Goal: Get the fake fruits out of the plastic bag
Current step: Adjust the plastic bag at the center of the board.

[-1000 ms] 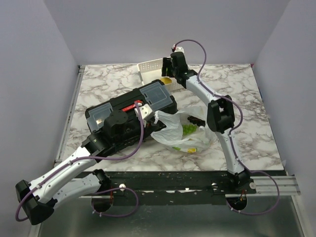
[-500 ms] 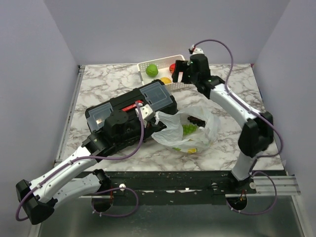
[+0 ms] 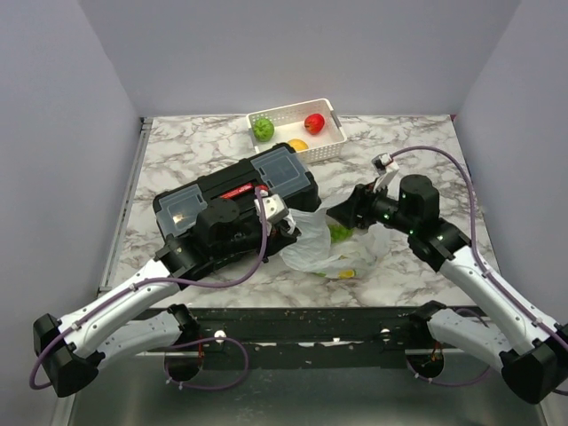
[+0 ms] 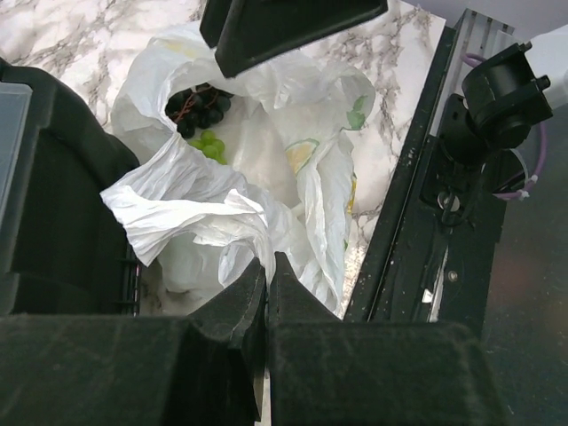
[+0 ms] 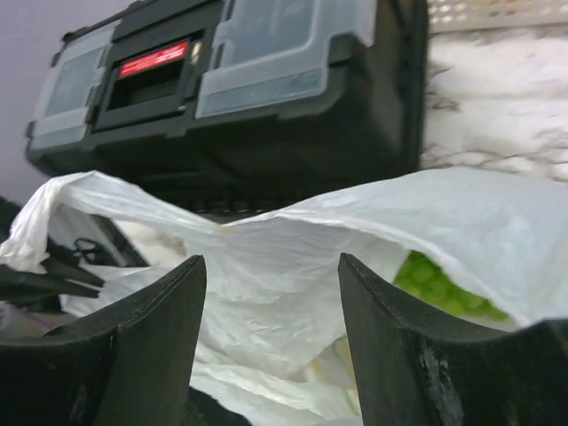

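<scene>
The white plastic bag (image 3: 342, 253) lies in front of the black toolbox, its mouth open. Inside it show green grapes (image 3: 338, 233), dark grapes (image 4: 200, 105) and something yellow (image 3: 346, 272). My left gripper (image 3: 288, 227) is shut on the bag's left edge; in the left wrist view the fingers (image 4: 268, 259) pinch the plastic (image 4: 177, 209). My right gripper (image 3: 352, 211) is open and empty at the bag's mouth. In the right wrist view its jaws (image 5: 271, 262) stand apart with the bag's wall (image 5: 293, 293) between them and the green grapes (image 5: 439, 284) to the right.
The black toolbox (image 3: 235, 191) stands left of the bag, close behind my left gripper. A white perforated basket (image 3: 333, 114) at the back holds a green fruit (image 3: 263, 130), a red fruit (image 3: 313, 122) and a yellow-orange one (image 3: 297, 145). The table's near edge rail (image 4: 417, 177) is beside the bag.
My right arm swung back from the basket to the bag's mouth, leaving fruit in the basket. My left gripper shifted slightly right, still holding the bag's edge.
</scene>
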